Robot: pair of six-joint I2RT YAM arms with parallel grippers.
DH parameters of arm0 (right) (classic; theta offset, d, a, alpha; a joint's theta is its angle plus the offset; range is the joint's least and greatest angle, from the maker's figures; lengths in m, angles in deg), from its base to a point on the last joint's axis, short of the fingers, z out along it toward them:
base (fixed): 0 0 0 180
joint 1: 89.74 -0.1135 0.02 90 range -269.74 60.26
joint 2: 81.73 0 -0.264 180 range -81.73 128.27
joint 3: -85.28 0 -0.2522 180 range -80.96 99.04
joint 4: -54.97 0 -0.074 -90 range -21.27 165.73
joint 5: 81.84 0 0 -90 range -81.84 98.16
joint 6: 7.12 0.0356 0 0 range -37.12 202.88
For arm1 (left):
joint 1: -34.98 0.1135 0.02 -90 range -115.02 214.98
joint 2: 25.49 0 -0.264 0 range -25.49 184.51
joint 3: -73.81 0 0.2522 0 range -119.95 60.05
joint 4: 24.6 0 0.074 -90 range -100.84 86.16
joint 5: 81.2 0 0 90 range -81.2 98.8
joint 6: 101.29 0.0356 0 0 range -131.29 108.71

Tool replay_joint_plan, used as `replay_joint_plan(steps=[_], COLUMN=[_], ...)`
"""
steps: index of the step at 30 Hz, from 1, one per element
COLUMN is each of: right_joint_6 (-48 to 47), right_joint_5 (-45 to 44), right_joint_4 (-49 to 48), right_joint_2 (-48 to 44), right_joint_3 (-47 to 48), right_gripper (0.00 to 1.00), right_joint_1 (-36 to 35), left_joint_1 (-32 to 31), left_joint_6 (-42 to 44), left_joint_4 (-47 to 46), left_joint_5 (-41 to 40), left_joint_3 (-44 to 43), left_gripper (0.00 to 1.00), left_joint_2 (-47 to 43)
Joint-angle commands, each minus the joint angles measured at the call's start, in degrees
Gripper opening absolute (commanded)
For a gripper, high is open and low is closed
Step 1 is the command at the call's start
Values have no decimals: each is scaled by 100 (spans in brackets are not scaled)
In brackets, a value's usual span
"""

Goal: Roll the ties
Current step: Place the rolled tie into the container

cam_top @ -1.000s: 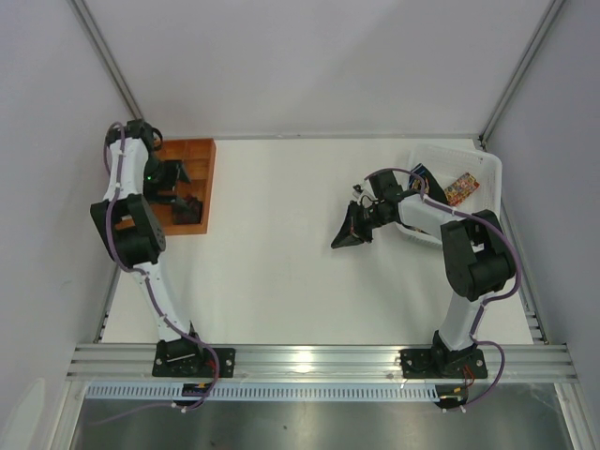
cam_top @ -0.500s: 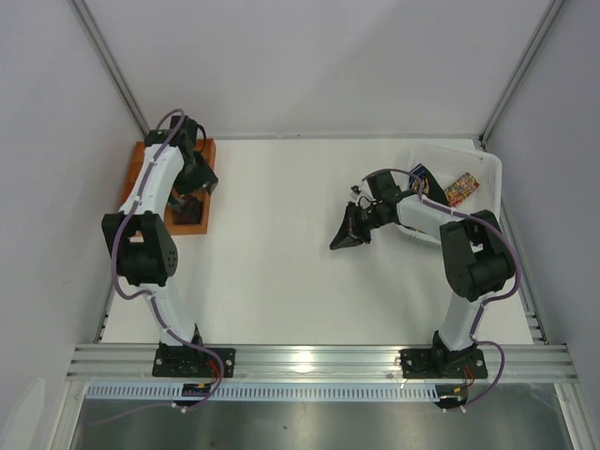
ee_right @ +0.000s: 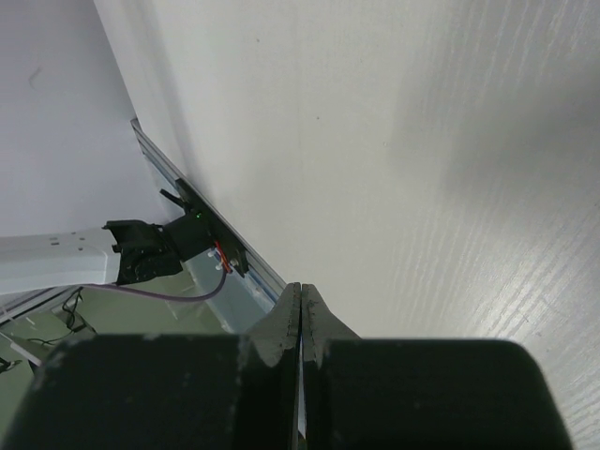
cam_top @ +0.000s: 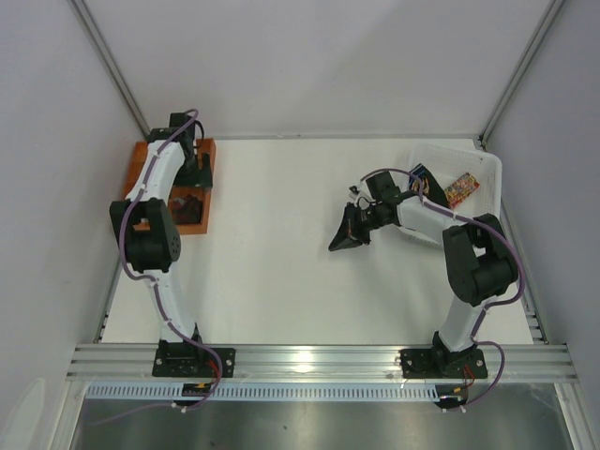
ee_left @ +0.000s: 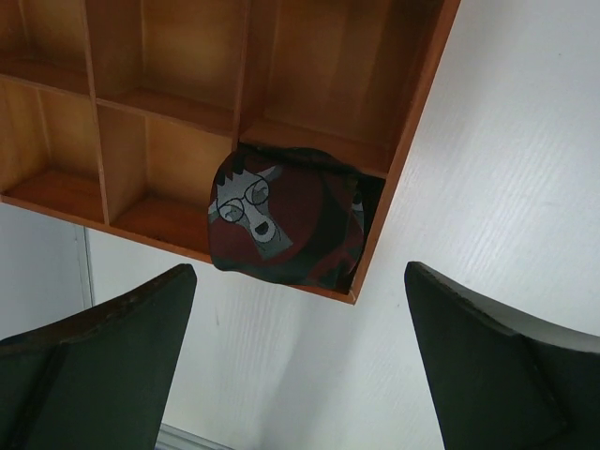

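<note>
Orange wooden compartment tray (cam_top: 139, 169) sits at the far left of the white worktop (cam_top: 281, 272). The left tool (cam_top: 195, 173) hangs over it, above a dark rolled tie (cam_top: 187, 208) in the tray's near right cell. Well right of the tray, the right tool (cam_top: 344, 234) is beside a white plastic basket (cam_top: 489, 169) holding patterned ties (cam_top: 461, 187).

Left wrist view: the left tool (ee_left: 300, 279) gapes wide and holds nothing. The rolled tie (ee_left: 281, 225), maroon with a bespectacled animal face, fills the tray's (ee_left: 187, 112) corner cell, just beyond the fingertips (ee_left: 173, 286) and apart from them.

Right wrist view: the right tool (ee_right: 300, 305) is pressed closed and empty, over bare worktop (ee_right: 422, 141).

White table (cam_top: 281, 244) bears an orange tray (ee_left: 187, 47) (left) and white basket (cam_top: 455, 150).
</note>
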Motion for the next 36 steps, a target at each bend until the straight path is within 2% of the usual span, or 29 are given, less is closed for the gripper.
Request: replay_joint_plan(steps=[1,15,27,32,36], right_joint_6=[-77,-33,-68,-59,-59], right_joint_5=[-1,-1,-10,-10,-10], right_joint_4=[80,54,107,107,98], right_joint_2=[-232,-153,-74,-39,-4], right_joint_3=[-43,-8,89,89,106], right_gripper=[0,0,0,0,0], right_joint_1=[-37,-99,-116,-116,-116], left_joint_1=[-9,105,246,263,255], left_joint_6=[504,786,786,768,759], left_joint_4=[-108,-65,-56,-83,-56], left_joint_5=[-129,-146,-40,21,30], left_joint_3=[25,352,238,168,36], left_gripper=[100,100,100,96,87], left_joint_2=[-57,294,584,628,733])
